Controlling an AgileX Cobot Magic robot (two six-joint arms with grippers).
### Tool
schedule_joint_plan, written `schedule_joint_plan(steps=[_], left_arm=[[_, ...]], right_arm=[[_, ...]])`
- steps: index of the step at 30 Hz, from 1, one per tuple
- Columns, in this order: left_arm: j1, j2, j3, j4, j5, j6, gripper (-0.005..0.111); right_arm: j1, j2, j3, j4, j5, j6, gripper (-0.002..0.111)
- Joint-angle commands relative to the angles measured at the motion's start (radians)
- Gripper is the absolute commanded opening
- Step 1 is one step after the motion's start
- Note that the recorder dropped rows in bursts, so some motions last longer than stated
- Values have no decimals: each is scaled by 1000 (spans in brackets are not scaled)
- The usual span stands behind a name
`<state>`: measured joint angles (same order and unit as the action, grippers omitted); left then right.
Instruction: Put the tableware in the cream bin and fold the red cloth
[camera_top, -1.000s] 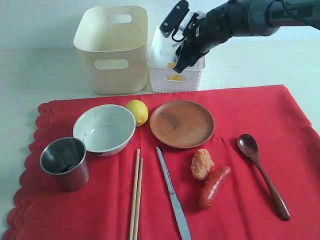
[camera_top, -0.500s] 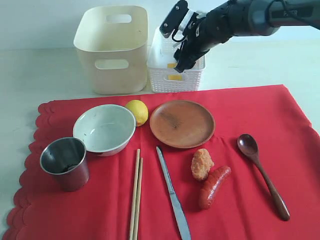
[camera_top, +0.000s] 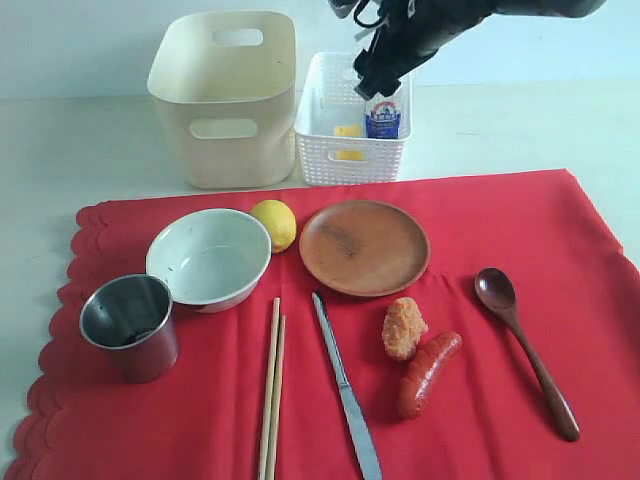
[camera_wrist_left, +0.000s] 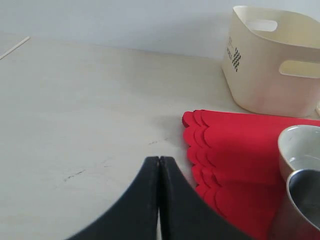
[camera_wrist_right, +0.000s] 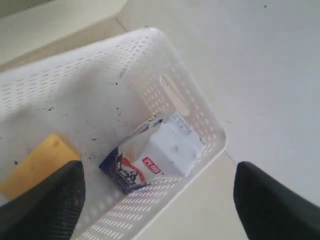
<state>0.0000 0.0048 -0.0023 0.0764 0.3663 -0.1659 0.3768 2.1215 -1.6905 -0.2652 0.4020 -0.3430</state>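
- None of the tableware is in the cream bin (camera_top: 180, 140) yet. All of it lies on the red cloth (camera_top: 480, 230), and the bin stands on the worktop beyond the cloth, just beside the white basket (camera_top: 345, 160).
- We judge the white bowl (camera_top: 208, 257) breakable and would pinch it at the rim. The steel cup (camera_top: 130, 325) looks light, rigid and slick, so we would also take it at the rim.
- The brown plate (camera_top: 364, 246) lies flat with a low edge, so a raised lip is the only hold.
- The chopsticks (camera_top: 271, 385), knife (camera_top: 345, 390) and spoon (camera_top: 525, 350) are thin and low. They may roll or slip, and we would grip them mid-length across the shaft.
- The cloth is limp, so we would lift it by the corners once it is cleared.
- Our right end effector (camera_wrist_right: 157, 175) hangs over the basket with its jaws spread wide, holding nothing. The milk carton (camera_top: 384, 118) sits inside the basket.
- Our left end effector (camera_wrist_left: 159, 162) is shut and empty, low over the bare worktop near the scalloped edge.
- The carton's red label and a dotted mark on the bin's side (camera_wrist_left: 235, 57) are too small to read.
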Motion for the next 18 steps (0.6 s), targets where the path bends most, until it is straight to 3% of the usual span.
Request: schedule_joint_plan(steps=[1, 18], left_arm=[[1, -5, 2, 3, -10, 2, 0], [1, -5, 2, 3, -10, 2, 0]], right_arm=[[-5, -66, -3, 4, 70, 59, 77], [-5, -255, -3, 146, 358, 81, 72]])
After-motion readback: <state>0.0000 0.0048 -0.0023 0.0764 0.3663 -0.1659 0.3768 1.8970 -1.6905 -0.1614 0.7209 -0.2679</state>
